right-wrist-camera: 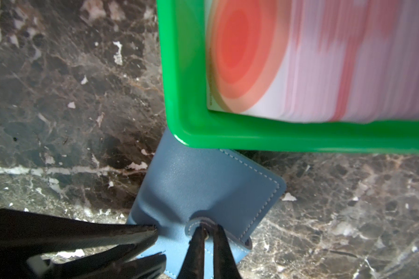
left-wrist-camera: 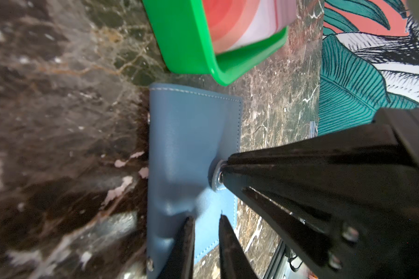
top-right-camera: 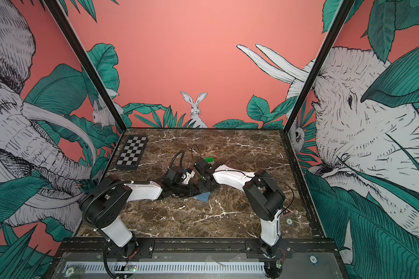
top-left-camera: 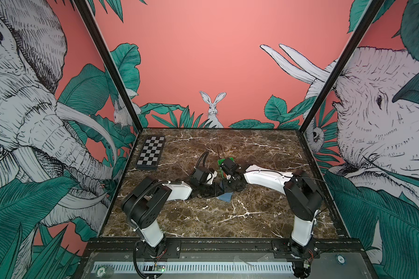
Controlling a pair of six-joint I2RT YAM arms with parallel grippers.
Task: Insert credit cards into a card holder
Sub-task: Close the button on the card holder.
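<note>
The slate-blue card holder (top-left-camera: 225, 196) (top-right-camera: 203, 197) lies closed on the marble, next to the green tray. My right gripper (right-wrist-camera: 207, 225) is shut on its round snap tab (right-wrist-camera: 198, 221), and the cover (right-wrist-camera: 203, 183) puckers around the grip. My left gripper (left-wrist-camera: 206, 218) has its jaws a little apart. One fingertip (left-wrist-camera: 188, 221) dents the cover (left-wrist-camera: 194, 132) and the other rests on the lighter blue flap. The credit cards (right-wrist-camera: 324, 60) (left-wrist-camera: 244, 24), pale pink with a red-orange circle, are stacked in the tray. They are mostly hidden under my right arm in both top views.
The green tray (right-wrist-camera: 186, 72) (left-wrist-camera: 179, 36) (top-right-camera: 209, 159) touches the holder's far corner. A checkerboard (top-left-camera: 151, 152) lies at the back left. Both arms meet over the table's middle, and black frame posts stand at the table's corners.
</note>
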